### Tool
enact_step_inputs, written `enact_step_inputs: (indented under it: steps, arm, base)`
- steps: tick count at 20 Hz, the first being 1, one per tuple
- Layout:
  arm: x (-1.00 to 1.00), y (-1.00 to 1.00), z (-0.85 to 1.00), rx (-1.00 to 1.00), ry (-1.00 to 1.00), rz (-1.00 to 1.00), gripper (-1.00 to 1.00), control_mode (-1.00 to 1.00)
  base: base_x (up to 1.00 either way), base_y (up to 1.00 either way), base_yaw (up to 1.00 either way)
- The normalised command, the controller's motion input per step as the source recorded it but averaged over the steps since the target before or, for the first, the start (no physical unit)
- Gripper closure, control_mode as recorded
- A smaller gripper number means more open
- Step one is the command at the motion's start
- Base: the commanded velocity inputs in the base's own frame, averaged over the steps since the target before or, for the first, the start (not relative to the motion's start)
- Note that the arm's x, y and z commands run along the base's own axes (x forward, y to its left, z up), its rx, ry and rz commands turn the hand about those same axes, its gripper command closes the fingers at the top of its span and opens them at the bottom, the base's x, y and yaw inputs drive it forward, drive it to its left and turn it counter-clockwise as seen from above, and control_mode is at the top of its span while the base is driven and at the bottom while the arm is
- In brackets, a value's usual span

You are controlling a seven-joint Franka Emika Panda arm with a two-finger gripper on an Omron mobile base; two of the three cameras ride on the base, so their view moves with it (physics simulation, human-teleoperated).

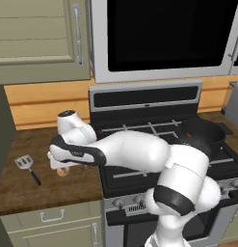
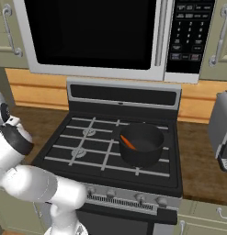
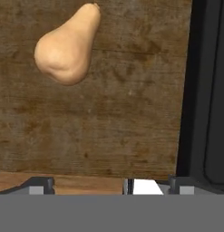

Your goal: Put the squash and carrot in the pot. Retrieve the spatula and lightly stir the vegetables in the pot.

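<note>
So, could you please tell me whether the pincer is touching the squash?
Apart. In the hand view the squash lies on the wooden counter, bare wood separating it from the pincer.

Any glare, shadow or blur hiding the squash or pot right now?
Hand view: squash sharp, evenly lit, no glare on the wooden counter. Right base view: pot interior dark, carrot still readable. Left base view: the arm, not lighting, covers most of the squash.

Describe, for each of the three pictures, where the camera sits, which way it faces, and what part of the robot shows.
Left base view: behind the arm's left, facing the stove; the white arm crosses toward the spatula.
Right base view: behind its right, facing the pot holding the carrot; the arm shows lower left.
Hand view: looks down at the squash on the wooden counter.
Both base views share stove and pot.
</note>
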Motion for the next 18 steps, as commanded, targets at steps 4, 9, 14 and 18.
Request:
enact_step_inputs:
  steps: [4,9,14,18]
  arm:
    - [0.38,0.31,-0.45,0.00,-0.07,0.00,-1.00,-1.00]
    - [0.35,0.11,-0.32,0.00,-0.06,0.00,-1.00,-1.00]
    - [0.31,0.08,-0.23,-0.02,-0.05,0.00,-1.00,-1.00]
    - [0.27,0.25,-0.20,-0.02,-0.07,0.00,-1.00,-1.00]
  base:
    - [0.00,0.00,0.00]
    - [0.00,0.00,0.00]
    - [0.00,0.00,0.00]
    - [0.00,0.00,0.00]
